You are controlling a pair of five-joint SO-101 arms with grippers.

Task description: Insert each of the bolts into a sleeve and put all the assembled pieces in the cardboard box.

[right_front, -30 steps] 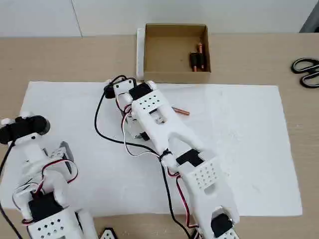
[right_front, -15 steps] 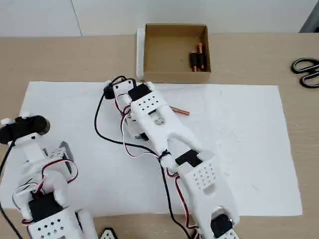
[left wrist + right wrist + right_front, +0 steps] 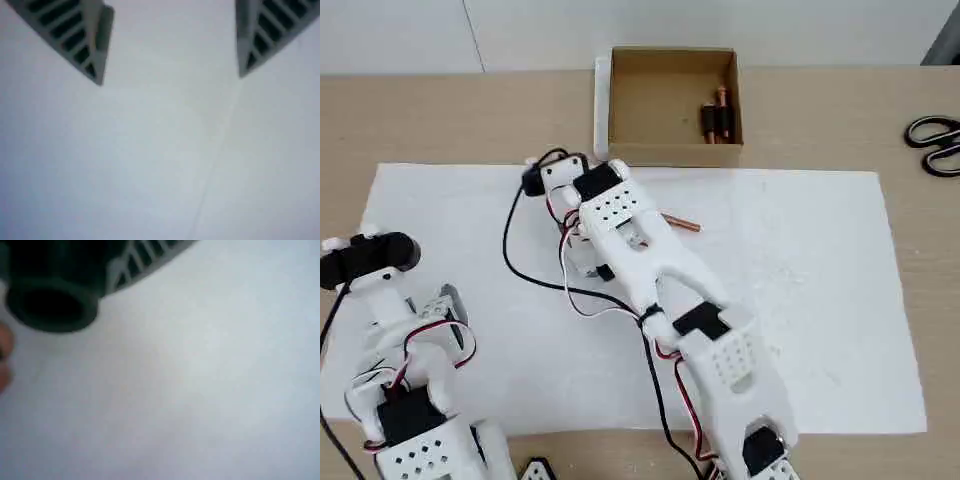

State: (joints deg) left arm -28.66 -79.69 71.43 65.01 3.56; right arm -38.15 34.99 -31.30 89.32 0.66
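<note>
Right wrist view, mid-assembly: right gripper [image 3: 107, 277] clamped on black sleeve [image 3: 50, 305], left gripper [image 3: 170, 75] wide open and empty, loose bolts [image 3: 680, 222] on paper [image 3: 800, 280] near cardboard box [image 3: 655, 105]; next, probably lining sleeve up with bolt.

Bright, even overhead light casts faint shadows.

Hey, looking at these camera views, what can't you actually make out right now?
Bolts, high view: partly hidden under the right arm.
Pieces in the cardboard box, high view: too small to count.
Scissors, high view: cut off by the edge.
Orange smear beside the sleeve, right wrist view: blurred and cut by the edge.
</note>
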